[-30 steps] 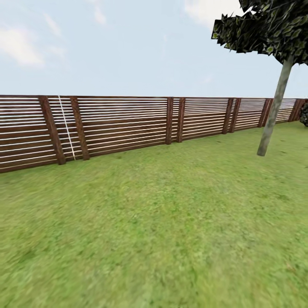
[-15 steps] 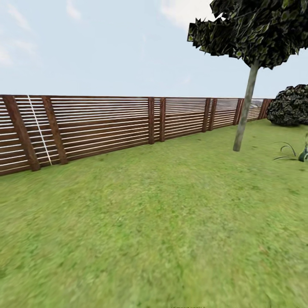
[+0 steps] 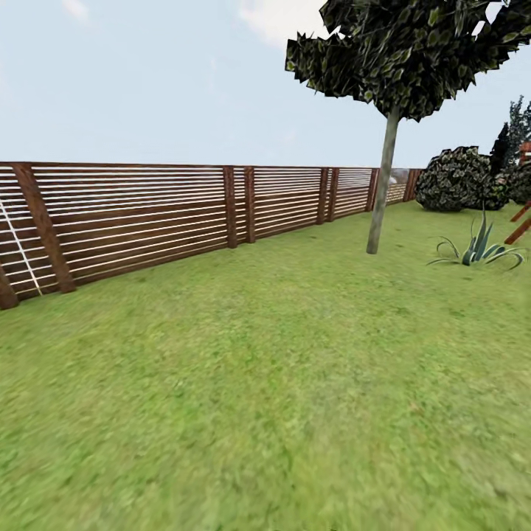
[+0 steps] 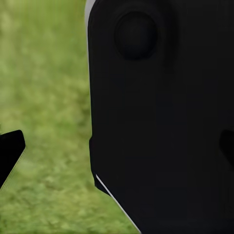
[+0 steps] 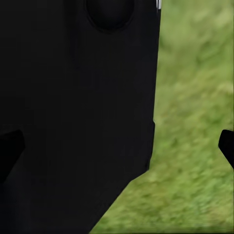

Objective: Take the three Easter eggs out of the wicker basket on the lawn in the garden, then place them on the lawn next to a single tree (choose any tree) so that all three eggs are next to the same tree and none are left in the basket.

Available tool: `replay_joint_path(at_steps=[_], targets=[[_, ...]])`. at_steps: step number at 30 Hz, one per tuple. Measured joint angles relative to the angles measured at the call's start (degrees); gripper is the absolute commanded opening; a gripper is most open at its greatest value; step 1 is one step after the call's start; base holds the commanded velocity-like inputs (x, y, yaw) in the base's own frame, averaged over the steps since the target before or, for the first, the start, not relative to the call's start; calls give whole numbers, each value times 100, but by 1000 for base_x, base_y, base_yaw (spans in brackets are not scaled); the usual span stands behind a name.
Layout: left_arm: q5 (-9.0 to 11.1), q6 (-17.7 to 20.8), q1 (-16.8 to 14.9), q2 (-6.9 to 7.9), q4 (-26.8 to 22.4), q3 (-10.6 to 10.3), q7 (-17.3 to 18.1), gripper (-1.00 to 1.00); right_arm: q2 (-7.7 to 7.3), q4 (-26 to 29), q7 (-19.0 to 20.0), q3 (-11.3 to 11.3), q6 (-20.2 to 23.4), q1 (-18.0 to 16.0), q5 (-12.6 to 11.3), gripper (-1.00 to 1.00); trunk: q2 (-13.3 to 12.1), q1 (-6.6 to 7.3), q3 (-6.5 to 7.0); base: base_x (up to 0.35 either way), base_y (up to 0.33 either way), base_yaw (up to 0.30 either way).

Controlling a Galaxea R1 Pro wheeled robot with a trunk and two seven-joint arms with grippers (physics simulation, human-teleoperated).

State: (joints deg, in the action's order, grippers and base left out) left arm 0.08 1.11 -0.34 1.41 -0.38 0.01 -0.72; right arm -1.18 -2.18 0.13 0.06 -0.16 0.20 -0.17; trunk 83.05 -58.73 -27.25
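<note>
The lawn (image 3: 265, 383) spreads out ahead of me in the head view. A tree (image 3: 383, 184) with a pale grey trunk and dark speckled leaves stands on it right of centre, near the fence. The Easter eggs and the wicker basket are out of view. In the left wrist view my left gripper (image 4: 119, 151) is open, one dark fingertip (image 4: 9, 153) at each edge, with a black part of the robot and grass behind. My right gripper (image 5: 119, 146) is likewise open over grass, with nothing between its fingertips (image 5: 227, 145).
A brown slatted wooden fence (image 3: 147, 214) runs along the back of the garden. Dark bushes (image 3: 457, 178) and a spiky green plant (image 3: 478, 249) stand right of the tree. A reddish wooden piece (image 3: 521, 221) shows at the right edge.
The camera has swung to the right: fence and tree slid left in the picture, and the bushes, spiky plant and wooden piece came into view.
</note>
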Motion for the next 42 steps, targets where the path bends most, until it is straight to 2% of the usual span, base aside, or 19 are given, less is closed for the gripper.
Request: replay_joint_path(at_steps=[23, 42], targets=[[0, 0, 0, 0, 0, 0, 0, 100, -1, 0, -5, 0, 3, 0, 1, 100, 0, 0, -155, 0, 0, -201], [0, 0, 0, 0, 0, 0, 0, 100, 59, 5, 2, 36, 15, -1, 32, 100, 0, 0, -225, 0, 0, -18]])
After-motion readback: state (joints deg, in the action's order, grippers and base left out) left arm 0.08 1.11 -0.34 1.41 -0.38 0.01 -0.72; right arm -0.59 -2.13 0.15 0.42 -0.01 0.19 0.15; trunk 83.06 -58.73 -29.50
